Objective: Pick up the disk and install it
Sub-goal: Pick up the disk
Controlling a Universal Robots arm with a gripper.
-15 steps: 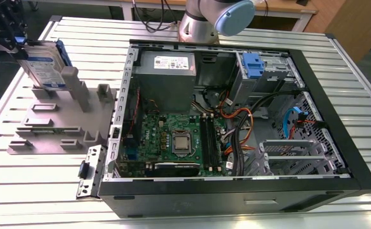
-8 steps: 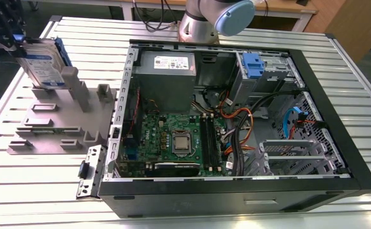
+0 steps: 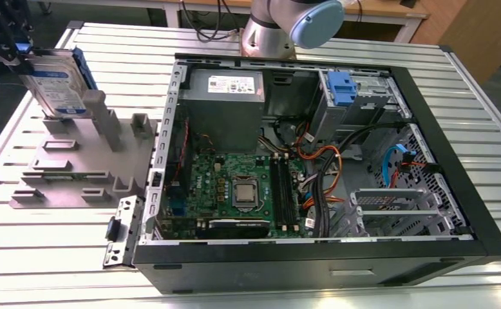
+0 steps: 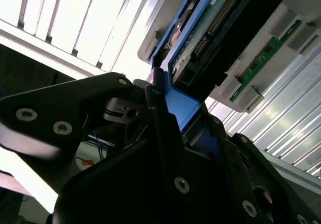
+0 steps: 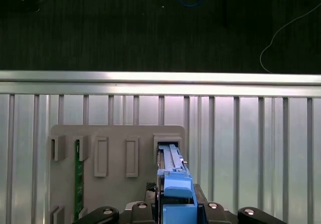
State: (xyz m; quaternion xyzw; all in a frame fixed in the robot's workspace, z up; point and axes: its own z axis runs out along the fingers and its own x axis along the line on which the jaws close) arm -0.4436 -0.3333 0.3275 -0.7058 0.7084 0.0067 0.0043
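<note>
disk (image 3: 55, 90) label print illegible, power supply (image 3: 225, 114) sticker likewise, no readable text

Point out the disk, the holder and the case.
disk (image 3: 57, 89), exterior view, on its label.
holder (image 3: 80, 161), exterior view, on its grey base.
case (image 3: 319, 254), exterior view, on its black rim.

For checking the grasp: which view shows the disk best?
The exterior view: the disk stands in the grey holder, broad face visible. The second wrist view shows its connector edge; the first wrist view, its blue rail.
</note>
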